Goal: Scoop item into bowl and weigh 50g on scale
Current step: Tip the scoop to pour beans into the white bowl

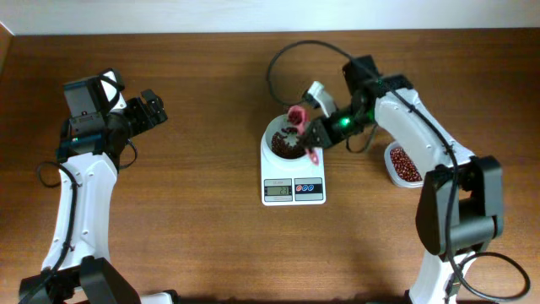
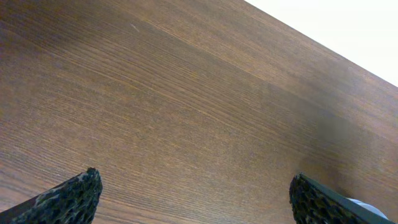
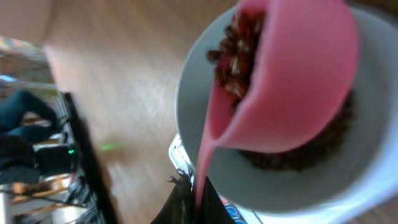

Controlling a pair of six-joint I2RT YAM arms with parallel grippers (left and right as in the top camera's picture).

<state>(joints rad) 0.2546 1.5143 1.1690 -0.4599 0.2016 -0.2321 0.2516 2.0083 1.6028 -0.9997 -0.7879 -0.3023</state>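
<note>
My right gripper (image 1: pixel 310 139) is clenched on the pink scoop (image 3: pixel 292 81), handle slanting toward the near edge, cup tipped over the white bowl (image 1: pixel 272 139) on the scale (image 1: pixel 294 191). Beans (image 3: pixel 236 43) lie in both. Left gripper (image 2: pixel 196 199) hangs released above the brown wooden table (image 1: pixel 194 169).

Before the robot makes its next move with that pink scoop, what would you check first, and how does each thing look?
1. Bowl sits on the scale: ok.
2. Right claw shut on the handle of the pink scoop: ok.
3. Scoop is over the bowl, tilted: ok.
4. Scoop emptied: not ok, beans lie inside it.
5. The display shows the target weight: cannot tell, target not known.
6. Left claw open, well away from the scale: ok.
</note>
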